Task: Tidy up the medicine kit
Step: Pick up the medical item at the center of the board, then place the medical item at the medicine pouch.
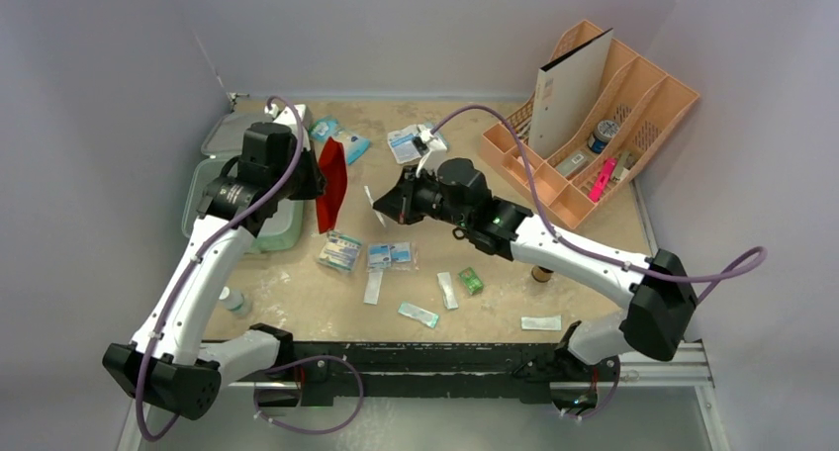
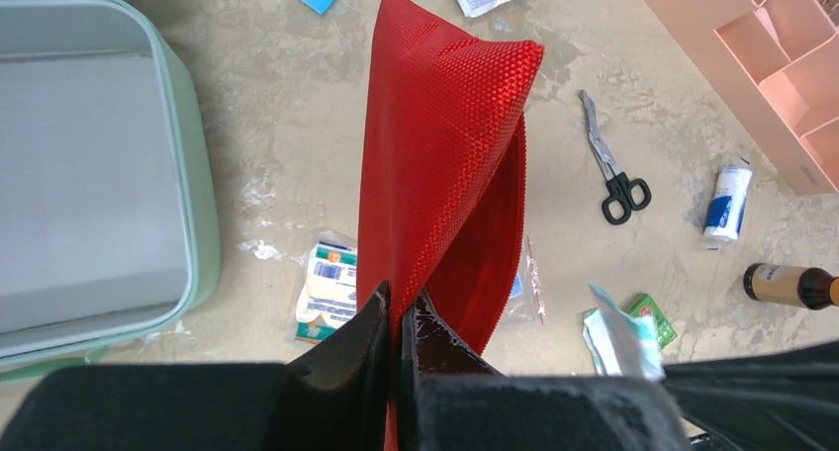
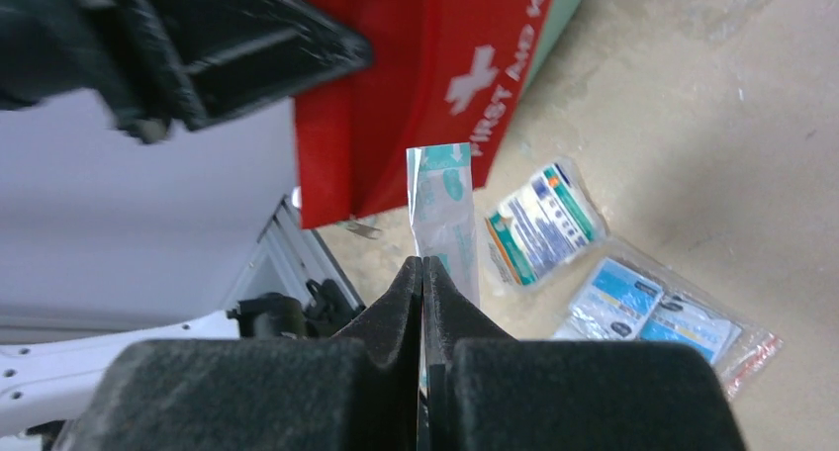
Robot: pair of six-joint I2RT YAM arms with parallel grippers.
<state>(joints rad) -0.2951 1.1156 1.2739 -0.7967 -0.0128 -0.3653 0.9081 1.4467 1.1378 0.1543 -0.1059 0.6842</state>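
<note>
Now, left gripper (image 2: 396, 308) jaws pinching the red pouch (image 2: 445, 154), held upright; right gripper (image 3: 423, 273) jaws pinching a thin plaster packet (image 3: 445, 214), near the pouch; green medicine kit (image 2: 193, 174) lying open, left of the pouch

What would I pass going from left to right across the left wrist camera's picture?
The mint-green medicine kit → printed packet → red pouch → black-handled scissors → white-and-blue tube → brown bottle.
</note>
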